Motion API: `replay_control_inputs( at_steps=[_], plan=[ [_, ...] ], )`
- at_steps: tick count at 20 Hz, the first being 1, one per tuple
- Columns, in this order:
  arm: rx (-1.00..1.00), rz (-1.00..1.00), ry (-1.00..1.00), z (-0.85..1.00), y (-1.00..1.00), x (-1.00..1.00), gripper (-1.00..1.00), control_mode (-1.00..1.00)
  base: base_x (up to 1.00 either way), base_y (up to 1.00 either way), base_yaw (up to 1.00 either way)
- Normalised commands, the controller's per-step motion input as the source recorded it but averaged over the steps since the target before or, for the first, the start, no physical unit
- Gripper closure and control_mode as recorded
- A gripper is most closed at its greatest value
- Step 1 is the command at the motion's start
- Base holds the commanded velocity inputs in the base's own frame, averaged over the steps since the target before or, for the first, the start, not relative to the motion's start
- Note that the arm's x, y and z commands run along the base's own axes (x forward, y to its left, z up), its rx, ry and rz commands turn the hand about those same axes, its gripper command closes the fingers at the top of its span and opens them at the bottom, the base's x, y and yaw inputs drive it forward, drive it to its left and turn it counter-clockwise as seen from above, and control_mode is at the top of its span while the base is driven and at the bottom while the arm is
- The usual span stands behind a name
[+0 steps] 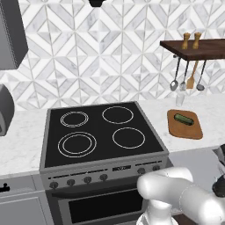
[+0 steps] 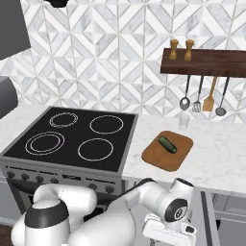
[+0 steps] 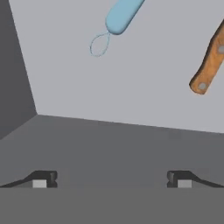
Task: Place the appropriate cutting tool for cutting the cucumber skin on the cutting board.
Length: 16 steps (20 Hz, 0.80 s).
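Note:
The cutting tool (image 3: 121, 15) lies on a grey drawer floor at the top of the hand view; its pale blue handle end and thin hanging loop show, while the head is cut off by the frame edge. My gripper (image 3: 112, 179) hangs above and short of it, open, fingertips wide apart with nothing between them. On the counter right of the stove, the brown cutting board (image 1: 195, 130) (image 2: 160, 161) carries the dark green cucumber (image 1: 183, 119) (image 2: 167, 144).
A brown riveted wooden handle (image 3: 209, 65) lies in the drawer, right of the blue tool. A dark drawer wall (image 3: 15, 87) rises on the left. Spoons and an orange spatula (image 2: 209, 102) hang under the wall shelf (image 2: 211, 62). The stove (image 1: 101, 132) sits left of the board.

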Motion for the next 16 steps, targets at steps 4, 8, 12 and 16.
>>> replay_control_inputs(
  at_steps=[4,8,12,16],
  plan=[
    [0.02,0.0,-0.37,0.0,0.0,0.33,-1.0,-1.0,0.0,0.0,0.0],
    [0.0,0.0,-0.29,0.0,0.0,0.43,-1.0,-1.0,0.0,0.0,0.0],
    [0.0,-0.1,-0.05,0.0,0.06,0.45,-1.0,-1.0,0.0,0.0,0.0],
    [0.0,-0.26,0.04,-0.09,0.18,0.3,-1.0,-1.0,0.0,0.0,0.0]
  ],
)
